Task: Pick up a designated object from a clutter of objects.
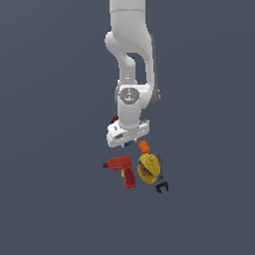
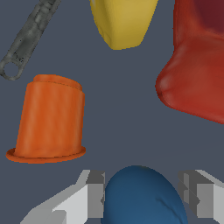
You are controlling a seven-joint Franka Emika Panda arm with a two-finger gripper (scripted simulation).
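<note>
The gripper [image 2: 142, 197] has its fingers apart with the blue ball [image 2: 142, 199] between them, so close evenly on its middle, clear of the nearby orange piece [image 2: 49, 120].

The ball [image 2: 140, 197] sat between the two fingers [image 2: 94, 194] of the gripper [image 1: 128, 144], under the arm [image 1: 130, 60]. Just to the exterior view's right of it stood the cup-shaped piece [image 1: 144, 146]. Nearer lay the drill [image 1: 123, 169] on the exterior view's left and the container [image 1: 149, 168] on its right, close together. The wrench [image 1: 161, 180] lay just beside the container, farthest to the exterior view's right.
</note>
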